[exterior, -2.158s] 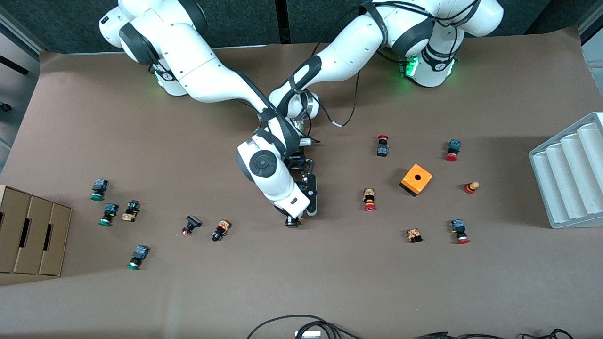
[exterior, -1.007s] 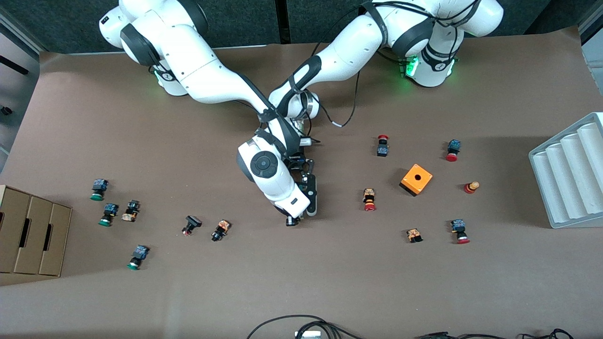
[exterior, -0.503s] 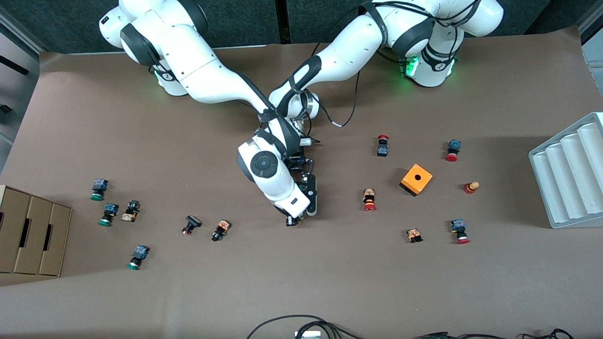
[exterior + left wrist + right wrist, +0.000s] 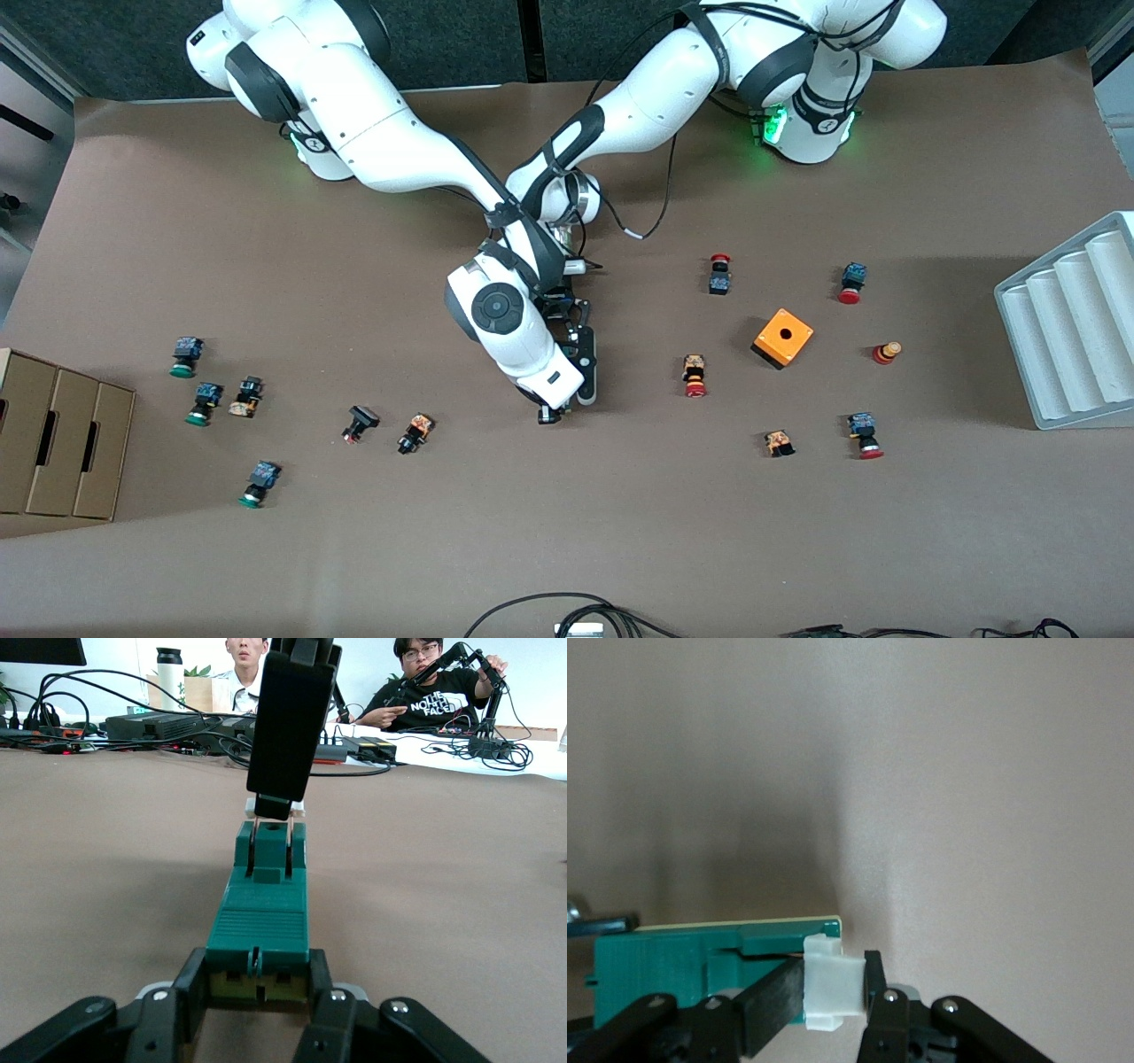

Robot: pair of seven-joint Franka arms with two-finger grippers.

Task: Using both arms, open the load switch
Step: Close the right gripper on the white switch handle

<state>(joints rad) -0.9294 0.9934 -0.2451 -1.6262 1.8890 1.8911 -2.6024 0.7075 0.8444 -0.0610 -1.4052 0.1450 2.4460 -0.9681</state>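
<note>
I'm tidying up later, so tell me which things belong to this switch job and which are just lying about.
In use:
- load switch
- left tool, shut on its body
- right tool, closing on its white lever

Lying about:
- orange box
- scattered push buttons
- white tray
- cardboard boxes

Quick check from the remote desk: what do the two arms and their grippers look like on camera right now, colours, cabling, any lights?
Both arms are glossy white with black joint bands. The left arm has a round black cap at its wrist; the right arm trails thin black cables. Green lights glow at both bases. The left gripper and right gripper have black fingers with small silver screws.
</note>
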